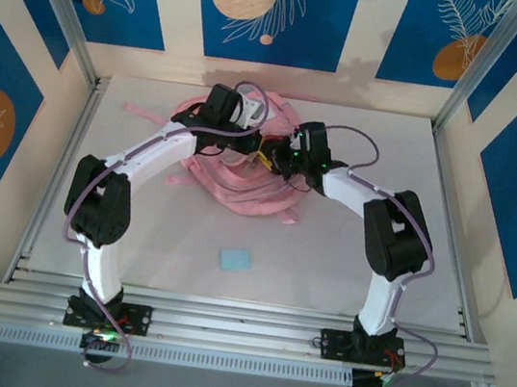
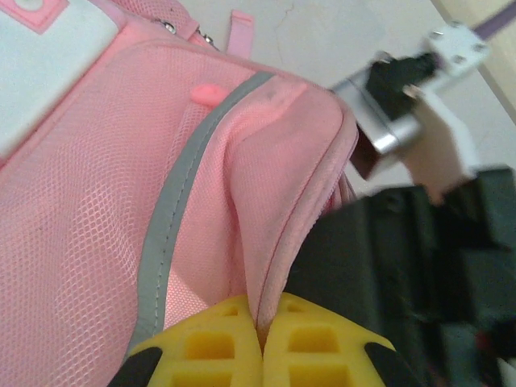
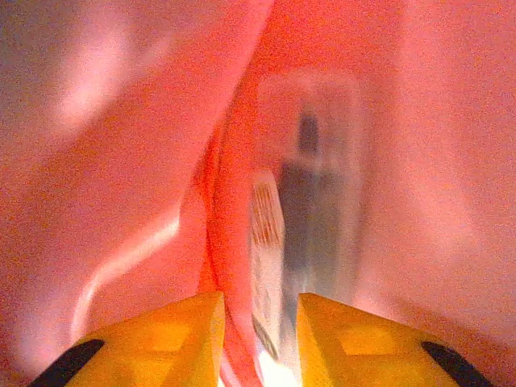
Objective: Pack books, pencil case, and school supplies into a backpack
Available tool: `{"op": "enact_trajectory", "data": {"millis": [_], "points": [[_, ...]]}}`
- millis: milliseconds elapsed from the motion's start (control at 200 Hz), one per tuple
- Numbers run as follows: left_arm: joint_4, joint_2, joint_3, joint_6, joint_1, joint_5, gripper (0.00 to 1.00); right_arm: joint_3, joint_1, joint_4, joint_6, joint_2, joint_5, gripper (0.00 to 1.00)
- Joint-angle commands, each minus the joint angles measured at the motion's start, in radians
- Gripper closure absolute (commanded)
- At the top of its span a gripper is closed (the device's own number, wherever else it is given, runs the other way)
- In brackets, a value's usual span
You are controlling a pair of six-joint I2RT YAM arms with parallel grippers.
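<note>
**A:** Where's the pack sitting?

**B:** One large soft pink backpack [image 1: 235, 193] is lying at the far middle of the white table [image 1: 345, 265].

**A:** Arm poses?

**B:** Left arm [image 1: 146, 162] and right arm [image 1: 373, 206] are both bending inward, elbows out, wrists meeting over the pack. Left gripper [image 2: 263, 322] is pinching a fold of the pack's pink fabric beside the grey trim, fingers fully closed on it. Right gripper [image 3: 260, 322] is reaching into the pink interior, fingers standing part-way apart.

**A:** Right holding anything?

**B:** One clear plastic bag [image 3: 314, 201] with a dark item inside is lying in the gap and ahead of it. The fingers are not gripping it.

**A:** Anything else out?

**B:** One light blue square pad [image 1: 236, 259] is lying on the table nearer the bases, well apart from the pack.
</note>
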Motion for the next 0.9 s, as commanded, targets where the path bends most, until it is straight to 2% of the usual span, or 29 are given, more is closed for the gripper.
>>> {"op": "enact_trajectory", "data": {"millis": [0, 140, 245, 405, 540, 670, 895], "points": [[0.078, -0.009, -0.002, -0.022, -0.012, 0.04, 1.0, -0.065, -0.001, -0.127, -0.14, -0.153, -0.036, 0.63], [0.086, 0.007, -0.003, -0.028, -0.006, 0.033, 1.0, -0.104, 0.054, -0.413, -0.326, -0.294, 0.041, 0.38], [0.099, 0.011, -0.009, -0.038, -0.002, 0.039, 1.0, -0.142, 0.122, -0.576, -0.402, -0.369, 0.107, 0.22], [0.104, 0.009, -0.013, -0.051, 0.003, 0.043, 1.0, -0.199, 0.272, -0.711, -0.425, -0.405, 0.19, 0.06], [0.102, 0.001, -0.019, -0.049, 0.004, 0.043, 1.0, -0.206, 0.42, -0.759, -0.41, -0.359, 0.257, 0.02], [0.104, -0.01, -0.035, -0.043, 0.004, 0.047, 1.0, -0.136, 0.535, -0.828, -0.407, -0.245, 0.339, 0.0], [0.113, -0.038, -0.067, -0.038, 0.009, 0.048, 1.0, 0.026, 0.638, -0.937, -0.379, -0.048, 0.486, 0.0]]}}
